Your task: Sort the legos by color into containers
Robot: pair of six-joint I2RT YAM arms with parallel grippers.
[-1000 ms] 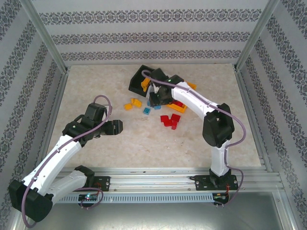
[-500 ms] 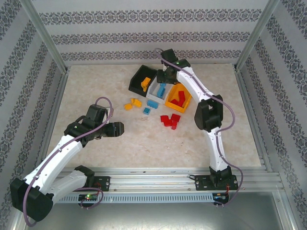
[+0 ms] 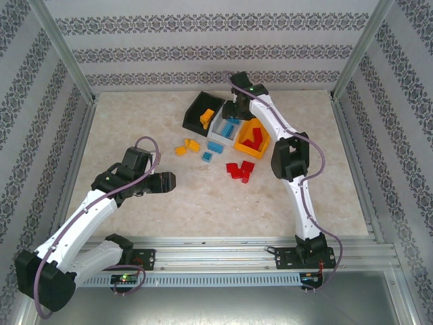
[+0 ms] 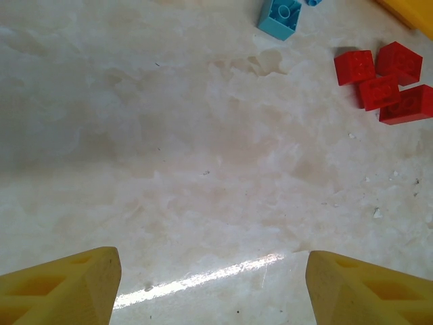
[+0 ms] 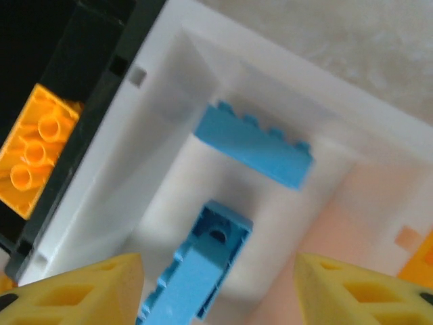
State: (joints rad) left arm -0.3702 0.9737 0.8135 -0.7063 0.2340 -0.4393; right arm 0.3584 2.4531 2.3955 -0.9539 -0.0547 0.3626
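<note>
- Right gripper [image 3: 234,112]: jaws apart, hung over the white bin [image 3: 220,131] at the far middle of the table [image 3: 203,210]. You see nothing pinched between them.
- Light blue stock in the white bin, two pieces: a flat brick [image 5: 256,143] lies toward the far wall, and another brick [image 5: 206,267] lies lengthwise right under the spread jaws. Judged reason for the pose: blue belongs here, and a drop from above clears the walls.
- Black bin [image 3: 196,112]: joined to the white bin's left side and holds an orange brick [image 3: 206,119], so orange goes here.
- Orange-yellow bin [image 3: 242,146]: joined on the right and holds red pieces [image 3: 253,139], so red goes here.
- Loose stock, near side of the bins: orange bricks [image 3: 187,146] on the left, light blue bricks [image 3: 214,147] in the middle, red bricks [image 3: 239,169] nearest you.
- Left gripper [image 3: 167,181]: jaws apart and empty, low over bare table. It faces the loose stock but sits well apart from it, likely parked to leave the bins to the other arm.
- Room: you have open table between the left gripper and the red bricks. The right forearm runs just beside the orange-yellow bin, so rise clear of the bin walls before swinging back. The frame posts stand well apart from all the work.
</note>
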